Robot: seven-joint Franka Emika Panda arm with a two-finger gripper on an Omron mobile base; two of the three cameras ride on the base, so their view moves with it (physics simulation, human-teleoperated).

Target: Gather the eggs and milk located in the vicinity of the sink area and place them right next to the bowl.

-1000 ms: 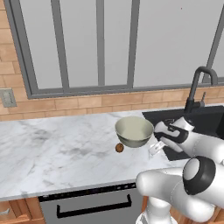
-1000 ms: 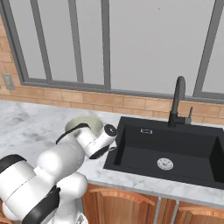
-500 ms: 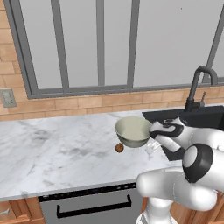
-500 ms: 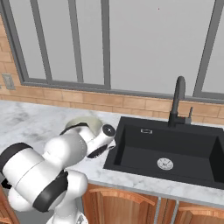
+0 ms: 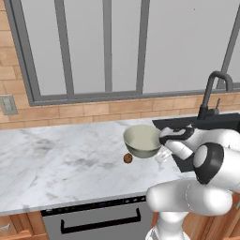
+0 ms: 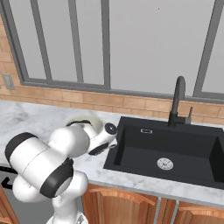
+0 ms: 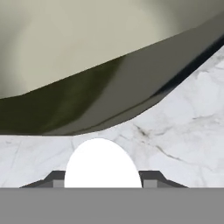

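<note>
The gripper (image 7: 103, 178) is narrowed around a white rounded object (image 7: 103, 161) that sits between its two dark fingertips (image 7: 55, 177), touching both. From the hand view I cannot tell whether this is an egg or the top of the milk carton. In the left base view the gripper (image 5: 162, 154) reaches low over the marble desk (image 5: 61, 164), just beside the right flank of the pale cream-green bowl (image 5: 142, 138), with a pale shape at its end. The bowl stands upright on the desk, close to the left edge of the black sink (image 5: 208, 123), and its wall and shadowed underside (image 7: 87, 57) loom right in front of the held object in the hand view, with veined marble (image 7: 183, 131) below. One small brown egg (image 5: 127, 159) lies on the desk just beside the bowl, at its front left, apart from the gripper. In the right base view the arm leans across the desk, with the bowl's rim (image 6: 83, 120) peeking out behind it. To its right the sink (image 6: 144, 151) shows a round silver drain (image 6: 165, 163) and a tall black curved faucet (image 6: 177, 100) at the back.
</note>
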